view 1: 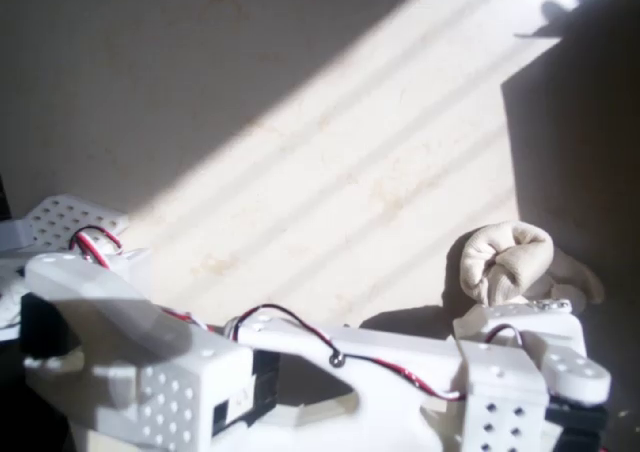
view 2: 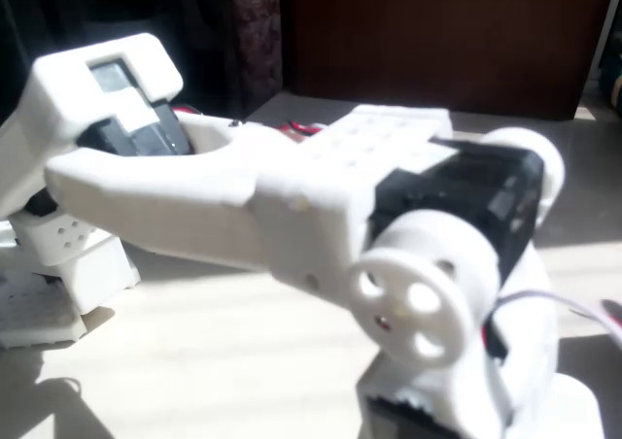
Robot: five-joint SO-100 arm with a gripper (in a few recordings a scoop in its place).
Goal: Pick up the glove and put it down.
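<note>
While the arm (view 1: 300, 362) stretches along the bottom of the overhead view, the glove (view 1: 510, 262) lies bunched up on the table (view 1: 330, 142) at the right, just above the wrist end of the arm. It is crumpled into a rounded lump, so no clear pointing direction of its fingers can be made out; its longer side runs roughly left to right in the overhead view, with a thinner flap of fabric trailing toward the right into shadow. The upper folds catch the sun and the lower edge meets the white plastic of the arm's end.

The gripper (view 1: 530, 317) is shut, but whether it is clamped on the fabric cannot be told: its fingers are hidden under the arm's own white body in the overhead view, and the glove's lower edge disappears right at that spot. In the fixed view the arm (view 2: 292, 206) is close and blurred, with a black servo block and a round white hub nearest the camera.

The table is a pale cream surface with faint stains, crossed by diagonal bands of sunlight and shadow, dark at the far right. A perforated white base plate (view 1: 65, 220) sits at the left edge. Behind the table in the fixed view stands dark brown furniture (view 2: 437, 41)
</note>
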